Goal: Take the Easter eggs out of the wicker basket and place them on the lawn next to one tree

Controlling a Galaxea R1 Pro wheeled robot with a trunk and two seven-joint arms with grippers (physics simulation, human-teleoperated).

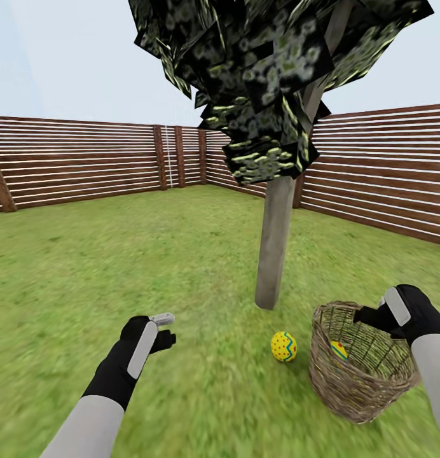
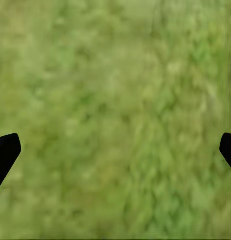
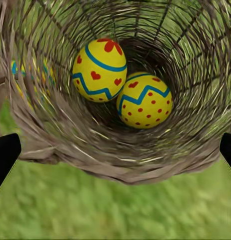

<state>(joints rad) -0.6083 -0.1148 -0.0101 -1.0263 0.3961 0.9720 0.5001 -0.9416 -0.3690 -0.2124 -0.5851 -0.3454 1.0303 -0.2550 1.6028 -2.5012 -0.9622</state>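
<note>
While the left gripper (image 1: 164,326) hangs low over the lawn (image 1: 118,254) at the left of the head view, its jaws stand wide apart and hold nothing; in the left wrist view its 2 dark fingertips (image 2: 5,152) sit at opposite edges with only blurred grass (image 2: 115,120) between them. Behind it, a brown horizontal-slat fence (image 1: 74,162) rings the garden under a pale sky. Near the middle stands the tree (image 1: 274,248), its pale grey-tan trunk rising into dark, blocky leaf clumps flecked yellow-green. 1 Easter egg (image 1: 283,346), yellow with a blue zigzag and red dots, lies on the grass near the foot of the trunk, just left of the wicker basket (image 1: 353,388). The basket rests on the lawn at the right, close to the tree, tilted with its mouth turned up towards the right arm. The right gripper (image 1: 379,313) hovers at the basket's far rim, its jaws spread wide and empty. Seen in the right wrist view, 2 more eggs lie touching at the bottom of the basket (image 3: 55,145): a heart-marked egg (image 3: 99,70) and a dotted egg (image 3: 144,101). The right gripper's dark fingertips (image 3: 5,152) sit at the opposite edges of that view.
</note>
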